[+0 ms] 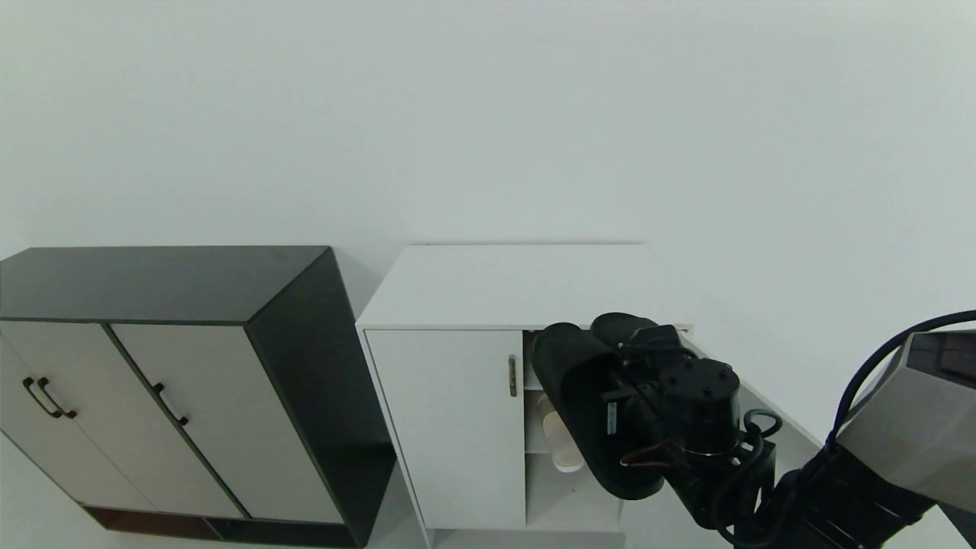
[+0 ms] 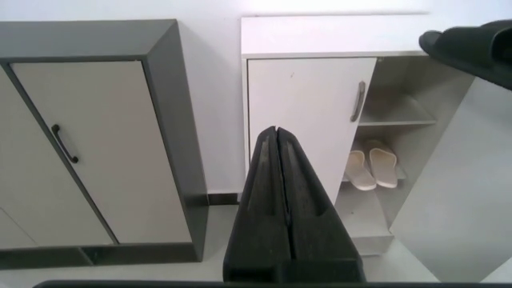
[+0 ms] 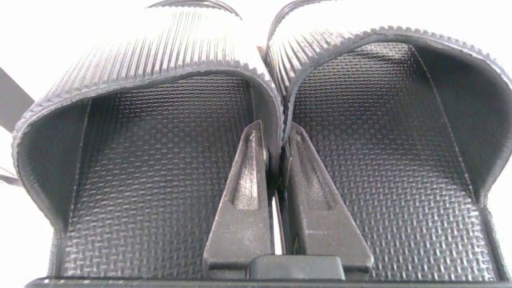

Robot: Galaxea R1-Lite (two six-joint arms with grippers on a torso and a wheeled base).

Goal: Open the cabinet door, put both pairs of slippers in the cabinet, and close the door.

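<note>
Right gripper clamps 2 black slippers, white pair shelved

The right arm's matte black cylindrical wrist housing is dotted with small screws, and looped black cables trail to a grey angular shell. The left tool is black, with long wedge-shaped fingers.

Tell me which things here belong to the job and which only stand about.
Job:
white cabinet, standing open
black slippers, held in the right gripper
white slippers, inside it

Standing about:
dark cabinet beside it
wall behind
</note>
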